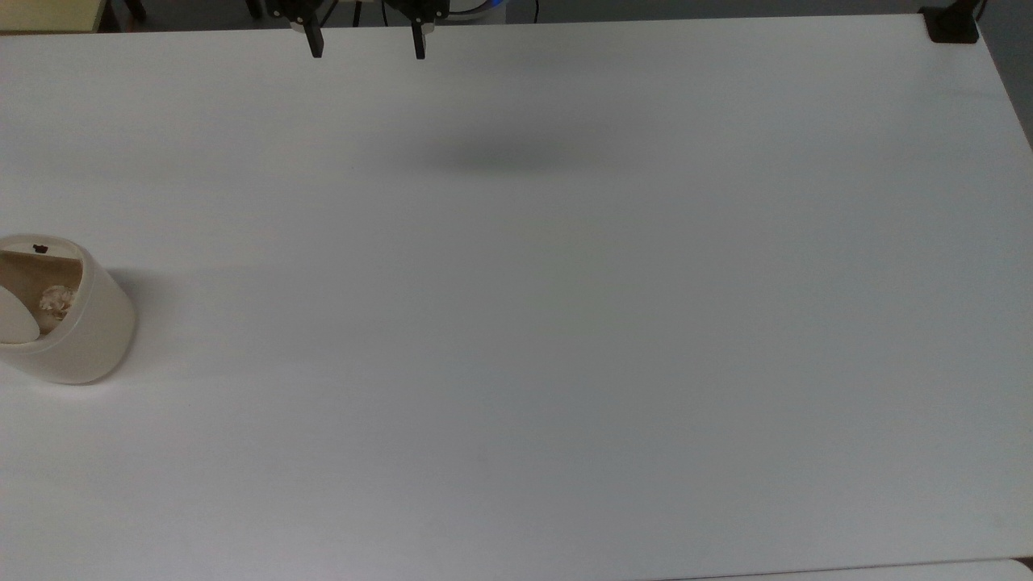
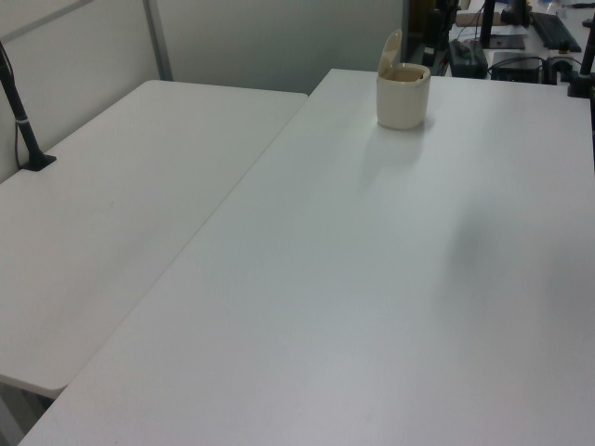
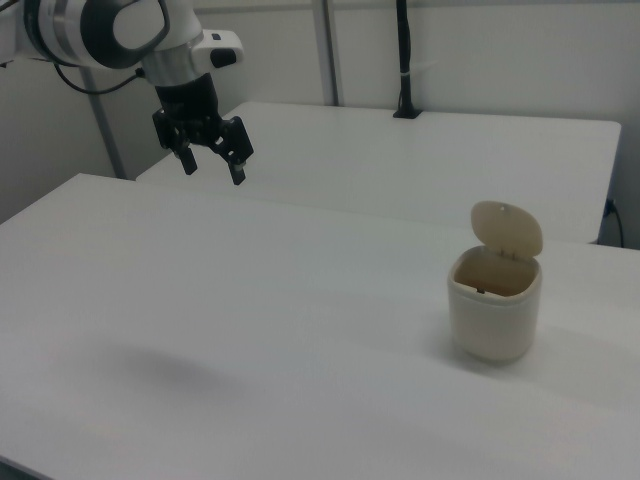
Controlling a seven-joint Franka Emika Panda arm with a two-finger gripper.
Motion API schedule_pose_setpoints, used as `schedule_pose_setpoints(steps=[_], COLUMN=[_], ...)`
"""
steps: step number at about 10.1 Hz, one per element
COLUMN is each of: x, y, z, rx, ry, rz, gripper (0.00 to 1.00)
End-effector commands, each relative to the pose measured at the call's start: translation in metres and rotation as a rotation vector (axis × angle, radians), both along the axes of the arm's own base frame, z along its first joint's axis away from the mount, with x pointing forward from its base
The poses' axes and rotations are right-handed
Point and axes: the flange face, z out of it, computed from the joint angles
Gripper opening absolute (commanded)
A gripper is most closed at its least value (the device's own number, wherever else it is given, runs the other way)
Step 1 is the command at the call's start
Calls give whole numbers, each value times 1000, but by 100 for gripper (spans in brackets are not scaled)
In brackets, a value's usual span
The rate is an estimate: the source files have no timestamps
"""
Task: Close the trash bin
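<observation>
- You've got the gripper (image 1: pixel 367 47) at the top edge of the top view, left of centre, its two black fingers (image 1: pixel 315 44) spread wide apart with nothing between them.
- In the right view the gripper (image 3: pixel 212 166) hangs in the upper left of the frame, above the white table (image 3: pixel 250 330) and clear of it, fingers pointing down and slightly tilted.
- Your target, the trash bin (image 1: pixel 77 331), sits at the far left edge of the top view, about mid-height, partly cut off by the frame.
- The bin is open: the lid (image 3: pixel 506 228) stands upright at the back of the rim in the right view, hinged up, flat oval face toward the camera.
- The tan inside is visible in the top view, with a small crumpled pale scrap (image 1: pixel 56 300) lying in it.
- There is a small black mark (image 1: pixel 39 248) on the rim at the top of the bin in the top view.
- In the left view the trash bin (image 2: pixel 402 96) stands in the upper middle of the frame, near the far end of the table (image 2: pixel 353 307), lid (image 2: pixel 390 52) raised on the left view's left side.
- In the right view the trash bin (image 3: pixel 495 310) is in the right half, mid-height, well apart from the gripper.
- A soft shadow (image 1: pixel 500 155) lies on the tabletop below the gripper in the top view.
- A second white table (image 2: pixel 112 223) sits alongside, on the left view's left, with a black pole (image 2: pixel 20 116) clamped at its edge.
</observation>
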Motion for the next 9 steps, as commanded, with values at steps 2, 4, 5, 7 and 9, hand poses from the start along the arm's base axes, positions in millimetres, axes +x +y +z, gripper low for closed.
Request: schedule_pose_setpoints(steps=[2,4,5,7,9], x=[-3,-2,-2,-3,-4], y=[-1,-1,-2,-14,-25], z=[3,2,1,2,5], rx=[-12,-11,-11,-12,-4], ry=[-15,-13,-12,-13,-23], rz=[18,18,14,11,-15], gripper=[100,100,100,100,100])
